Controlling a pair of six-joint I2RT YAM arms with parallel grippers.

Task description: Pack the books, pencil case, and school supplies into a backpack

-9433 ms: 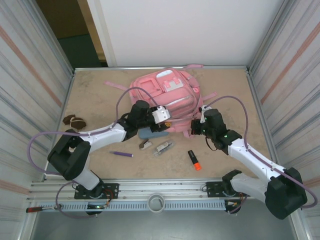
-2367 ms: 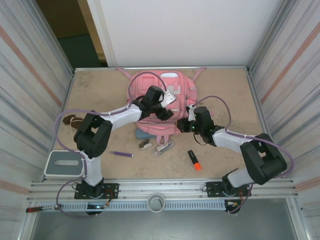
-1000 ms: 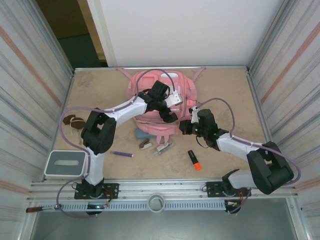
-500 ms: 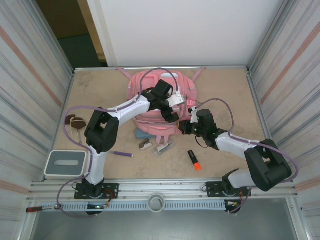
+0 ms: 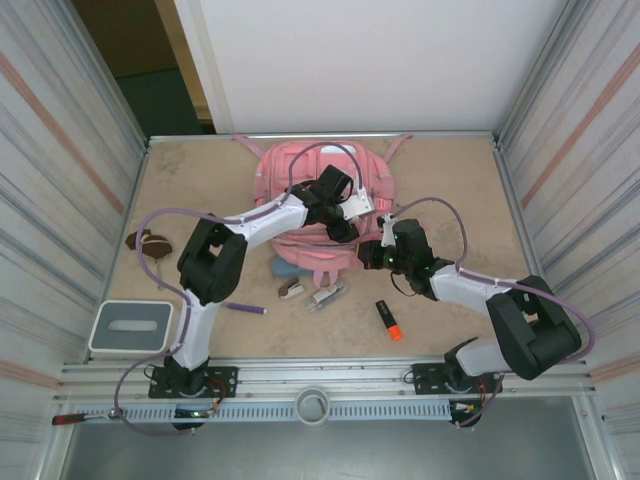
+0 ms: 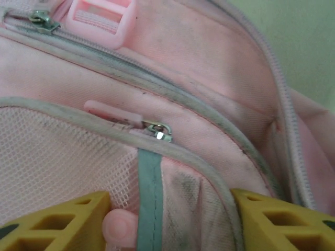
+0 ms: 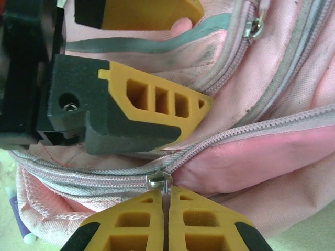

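Note:
The pink backpack point(image 5: 300, 190) lies flat at the table's middle back. My left gripper point(image 5: 345, 224) point(image 6: 170, 212) is on its front pocket, its yellow fingers point(image 7: 152, 104) closing around a fold of mesh and pink fabric with a teal strip point(image 6: 149, 188). My right gripper point(image 5: 367, 253) point(image 7: 165, 194) is shut on a metal zipper pull point(image 7: 159, 182) at the backpack's near right edge. The blue-grey pencil case point(image 5: 288, 269) peeks out under the backpack's near edge. In front lie a purple pen point(image 5: 245, 309), an orange-and-black highlighter point(image 5: 388, 320), a small stapler point(image 5: 291, 289) and a clip point(image 5: 328, 295). The books are out of view.
A brown-and-white lump with a cord point(image 5: 148, 242) sits by the left wall. A grey-and-white box point(image 5: 130, 328) stands at the near left corner. Corrugated walls close in both sides. Purple cables loop over both arms.
The left jaws have come in from wide open onto the pocket fabric, and that gripper has crept a little right across the backpack. The right gripper has stayed on the zipper pull.

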